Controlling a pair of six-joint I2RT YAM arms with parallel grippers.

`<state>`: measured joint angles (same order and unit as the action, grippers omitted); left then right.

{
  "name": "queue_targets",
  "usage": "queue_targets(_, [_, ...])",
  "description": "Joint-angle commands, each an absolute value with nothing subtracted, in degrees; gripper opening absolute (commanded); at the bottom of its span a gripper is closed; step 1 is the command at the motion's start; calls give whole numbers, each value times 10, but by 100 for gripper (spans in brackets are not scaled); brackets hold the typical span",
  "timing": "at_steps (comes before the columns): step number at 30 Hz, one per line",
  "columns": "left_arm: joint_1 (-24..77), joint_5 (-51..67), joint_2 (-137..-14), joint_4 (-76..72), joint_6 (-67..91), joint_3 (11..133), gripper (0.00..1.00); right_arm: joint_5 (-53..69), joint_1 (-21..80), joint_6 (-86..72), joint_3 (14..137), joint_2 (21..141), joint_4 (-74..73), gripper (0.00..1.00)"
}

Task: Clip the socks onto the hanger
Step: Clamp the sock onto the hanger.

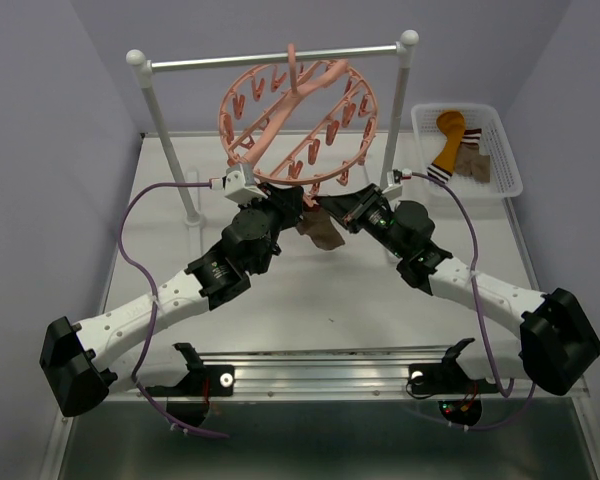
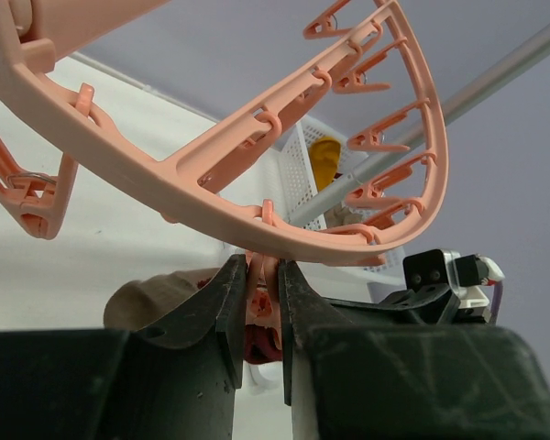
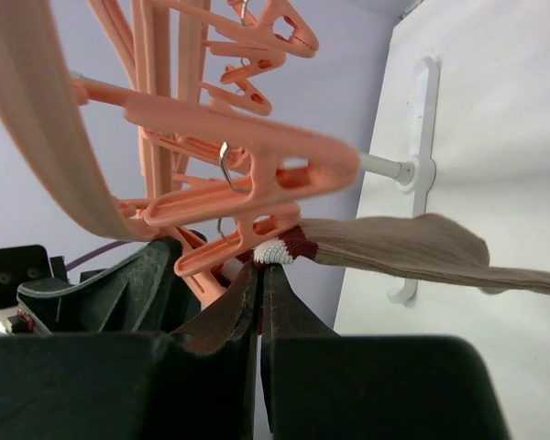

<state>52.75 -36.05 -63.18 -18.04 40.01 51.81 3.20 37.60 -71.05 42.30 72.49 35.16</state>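
A: Nearest in, the right gripper (image 3: 261, 275) is pinched tight on the striped cuff of the sock (image 3: 394, 247). The brown body trails off sideways, away from it.
B: And the left gripper (image 2: 263, 275) is closed on a clip (image 2: 257, 295) under the hanger (image 2: 211, 174). The cuff looks to be right at a clip's mouth.
A: The second sock (image 1: 448, 150) lies in the basket (image 1: 495, 125), with the right arm nearer.

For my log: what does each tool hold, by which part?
Left tool pinches a hanger clip just under the ring; right tool grips the sock by its striped cuff.
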Motion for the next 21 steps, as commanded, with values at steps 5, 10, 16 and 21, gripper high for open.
queue_targets(5, [525, -379, -618, -199, 412, 541, 0, 57, 382, -723, 454, 737, 410, 1])
queue_targets(10, [525, -374, -616, -196, 408, 542, 8, 56, 382, -722, 452, 736, 421, 1])
queue_targets(16, [525, -374, -615, -192, 405, 545, 36, 68, 382, -720, 458, 737, 426, 1])
queue_targets(21, [525, -372, -608, -193, 410, 543, 91, 70, 382, -718, 461, 741, 418, 1])
